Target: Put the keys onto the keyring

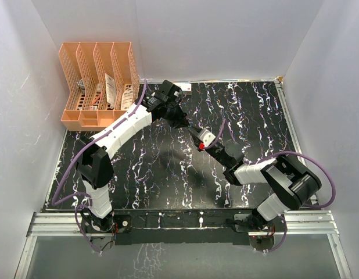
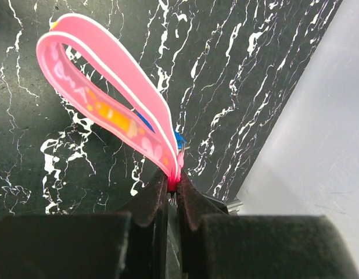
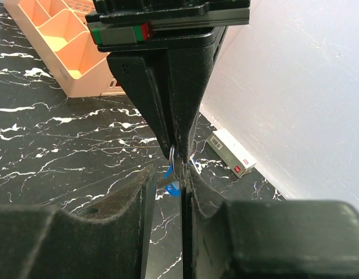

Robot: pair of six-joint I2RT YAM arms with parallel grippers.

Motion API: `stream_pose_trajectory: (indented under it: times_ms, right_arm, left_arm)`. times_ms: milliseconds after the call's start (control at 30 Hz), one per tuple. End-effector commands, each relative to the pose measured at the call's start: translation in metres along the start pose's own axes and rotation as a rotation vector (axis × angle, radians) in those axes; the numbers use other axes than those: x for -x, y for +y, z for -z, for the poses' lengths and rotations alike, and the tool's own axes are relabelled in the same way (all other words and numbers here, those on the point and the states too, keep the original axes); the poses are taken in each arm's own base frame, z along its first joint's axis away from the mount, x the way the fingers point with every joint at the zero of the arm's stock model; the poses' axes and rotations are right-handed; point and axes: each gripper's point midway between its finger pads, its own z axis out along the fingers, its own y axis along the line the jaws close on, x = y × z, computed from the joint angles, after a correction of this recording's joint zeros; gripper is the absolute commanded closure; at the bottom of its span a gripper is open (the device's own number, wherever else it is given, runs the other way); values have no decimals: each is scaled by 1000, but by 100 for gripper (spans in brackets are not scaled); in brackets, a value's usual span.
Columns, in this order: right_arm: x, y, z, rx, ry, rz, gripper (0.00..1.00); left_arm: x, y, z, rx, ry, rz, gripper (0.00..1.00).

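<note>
Keyring (image 2: 124,72): pink strap loop, pinched at its base by the left gripper (image 2: 175,192), jaws fully shut on it. Position: off the right front corner of the orange rack (image 1: 86,119), held above the table (image 1: 168,180), not resting on it. Thin ring (image 3: 173,156) hangs at the pinch point, just under the fingertips.

Blue key (image 3: 172,187): dangles at the ring, same spot right of the rack. Threaded on or only hooked, cannot tell; the wire is too fine. Whitish key: not found in any view.

Right gripper (image 3: 171,181): sits on the side away from the rack, tips nose to nose with the left's. Jaws stand a narrow slot apart with the blue key in the slot. Pinching it or only flanking it, cannot tell.

Small white box (image 3: 230,152): on the table by the back wall, right of the rack. Out of play.

Risks, as judged:
- Both sets of tips crowd one tiny ring. If the right jaws catch the ring wire along with the key, any pull could drag the strap out of the left's pinch.
- A key caught off-centre may pivot and slip out, then drop onto the marbled table, where it would be hard to spot.
- The strap is soft, so the ring can swing and spoil the alignment.
</note>
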Motion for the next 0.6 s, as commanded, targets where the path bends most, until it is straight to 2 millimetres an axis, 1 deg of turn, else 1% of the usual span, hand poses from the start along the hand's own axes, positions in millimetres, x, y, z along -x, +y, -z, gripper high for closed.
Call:
stream_pose_trajectory:
  times_ms: [0,200,567]
  right_arm:
    - [29,-21,-12,-64,-102,43,79]
    - [27,-22,-14,-68,-101,44,81]
    - [23,-24,-15,-86,-90,46,83]
  left_arm:
    - [-2,-17,33,-84,-5,-3,100]
    - [-5,-17,33,-91,8,-1,100]
    - [-5,-19,37,-105,7,4,100]
